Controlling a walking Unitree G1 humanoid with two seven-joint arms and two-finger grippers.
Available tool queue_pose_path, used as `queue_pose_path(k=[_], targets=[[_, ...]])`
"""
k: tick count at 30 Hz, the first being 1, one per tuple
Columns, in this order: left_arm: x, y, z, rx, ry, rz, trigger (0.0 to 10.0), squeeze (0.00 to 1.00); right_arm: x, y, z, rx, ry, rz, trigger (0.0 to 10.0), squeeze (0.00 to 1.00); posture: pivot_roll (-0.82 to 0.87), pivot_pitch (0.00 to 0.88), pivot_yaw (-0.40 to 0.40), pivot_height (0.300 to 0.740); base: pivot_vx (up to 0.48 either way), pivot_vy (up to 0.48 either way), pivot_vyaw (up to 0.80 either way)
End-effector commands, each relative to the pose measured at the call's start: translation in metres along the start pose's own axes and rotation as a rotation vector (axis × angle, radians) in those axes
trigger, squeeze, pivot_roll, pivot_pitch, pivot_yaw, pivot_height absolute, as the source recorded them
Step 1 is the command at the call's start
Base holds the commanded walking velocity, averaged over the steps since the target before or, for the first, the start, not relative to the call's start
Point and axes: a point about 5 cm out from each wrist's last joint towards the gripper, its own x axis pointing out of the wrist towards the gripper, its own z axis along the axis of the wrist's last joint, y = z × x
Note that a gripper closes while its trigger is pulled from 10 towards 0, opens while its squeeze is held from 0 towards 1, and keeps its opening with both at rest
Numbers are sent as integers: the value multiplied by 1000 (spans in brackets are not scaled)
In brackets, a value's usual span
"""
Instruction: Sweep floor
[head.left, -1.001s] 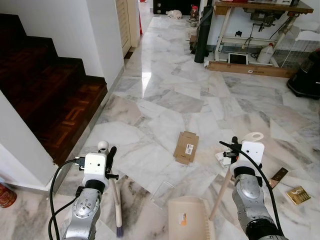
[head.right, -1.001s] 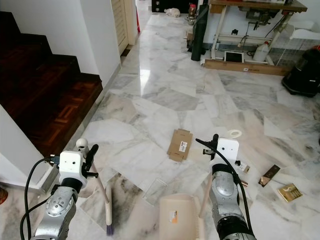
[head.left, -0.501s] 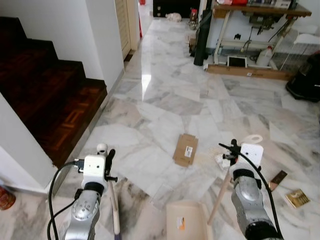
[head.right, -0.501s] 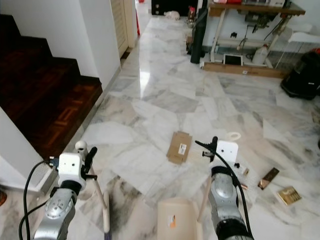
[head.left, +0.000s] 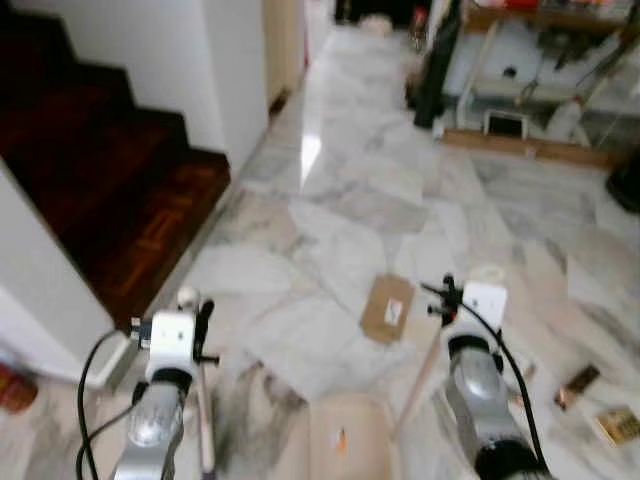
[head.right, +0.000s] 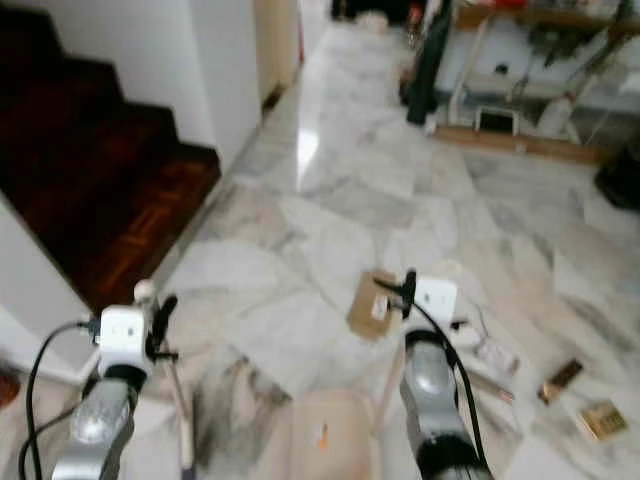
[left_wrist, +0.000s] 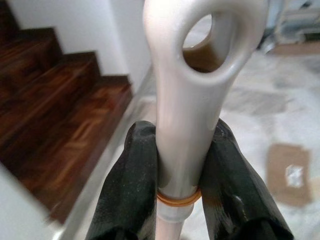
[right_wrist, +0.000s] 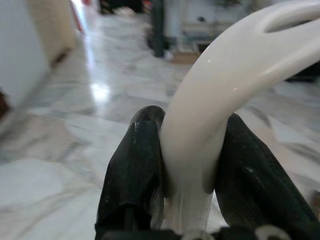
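**Broom and dustpan in hand, litter just ahead**

Left eye view: the robot stands on a marble floor (head.left: 330, 200) beside a dark wooden staircase (head.left: 90, 190). The left gripper (head.left: 200, 325) holds one broom (head.left: 205, 440) and the right gripper (head.left: 447, 298) one long-handled dustpan (head.left: 345, 445), whose pan rests on the floor between the arms. One flattened cardboard box (head.left: 387, 308) lies just ahead. The step in hand seems to be the approach; the next move calls for bringing the broom head behind the litter and the pan in front of it.

Right eye view: blurred, but about three or four small scraps (head.right: 560, 380) lie to the right of the box.

Left wrist view: the two black fingers (left_wrist: 132, 185) are clamped on the broom's cream handle below its hanging loop.

Right wrist view: the fingers (right_wrist: 135, 170) squeeze the dustpan's white handle.
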Motion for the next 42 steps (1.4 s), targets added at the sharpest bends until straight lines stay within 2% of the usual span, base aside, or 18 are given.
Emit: queue_pose_path(k=[1, 10, 17, 29, 34, 42], targets=[[4, 3, 10, 3, -48, 3, 10000, 0, 7, 6, 16, -5, -61, 18, 10000, 0, 99, 6, -9, 740, 356, 0, 0], [3, 3, 11, 10, -48, -2, 10000, 0, 8, 7, 18, 8, -67, 28, 10000, 0, 101, 13, -8, 740, 359, 0, -582], [2, 3, 10, 14, -47, -6, 10000, 0, 7, 8, 18, 7, -73, 23, 10000, 0, 101, 19, -5, 740, 318, 0, 0], [0, 3, 11, 28, -43, -19, 10000, 0, 6, 8, 17, 5, -65, 24, 10000, 0, 104, 33, -1, 740, 0, 0, 0], [0, 0, 8, 55, -18, -62, 10000, 0, 7, 9, 18, 5, -67, 27, 10000, 0, 108, 40, -1, 740, 0, 0, 0], [0, -4, 2, 52, 23, -100, 10000, 0, 9, 11, 18, -4, -59, 30, 10000, 0, 109, 50, 0, 740, 0, 0, 0]])
